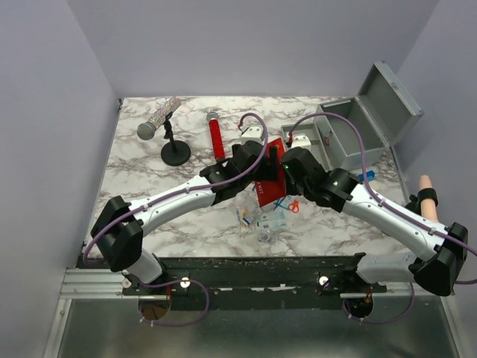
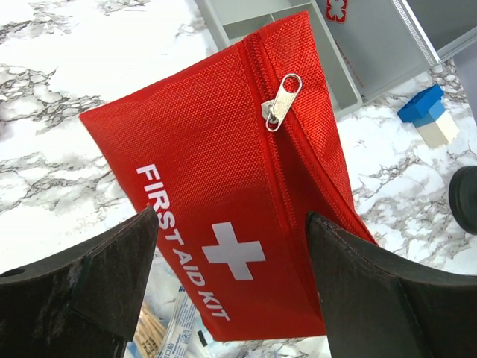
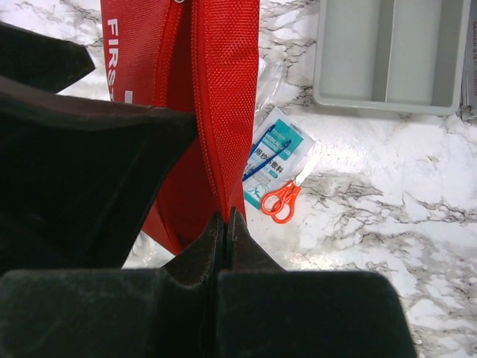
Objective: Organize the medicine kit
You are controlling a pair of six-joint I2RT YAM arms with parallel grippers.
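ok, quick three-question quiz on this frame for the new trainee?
1. True or false: the right gripper is shut on the red pouch.
2. The orange scissors are: A inside the pouch; B on the table beside a teal sachet; C in the right gripper.
3. Fill in: the lid of the medicine kit stands ____.
Key: 1 true; 2 B; 3 open.
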